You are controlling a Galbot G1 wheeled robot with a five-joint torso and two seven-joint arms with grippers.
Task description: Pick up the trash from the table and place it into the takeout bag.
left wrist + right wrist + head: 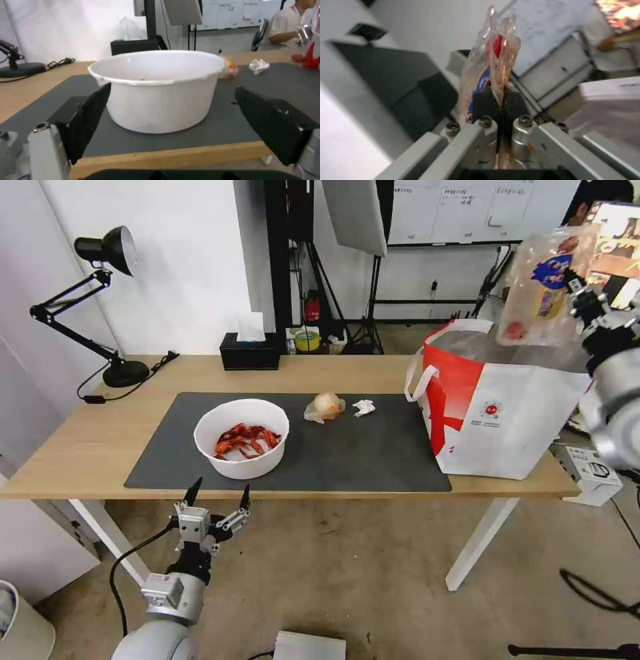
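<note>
Nearest the robot, the left gripper (218, 495) hung just off the front edge of the table (80, 447), its black fingers (87, 120) spread wide and empty, lined up with the white bowl (242, 437) but not touching it. The bowl stood on the dark-grey mat (373, 453) near its front edge, with red crayfish shells (246, 439) lying in it. Behind it, toward the far edge of the mat, the clear-wrapped yellowish ball (325, 407) sat with the crumpled white tissue (363, 408) just beside it, the two apart. At the robot's right end of the table stood the takeout bag (507, 427), white and red, its mouth open and silver lining showing. Above that opening the right gripper (577, 295) was clenched on an edge of the clear plastic bag, holding it raised, a cherry tomato (514, 331) showing red at its low end. Along the back edge of the table a black tissue box (250, 353) stood, and a black desk lamp (107, 300) at the robot's far left.
</note>
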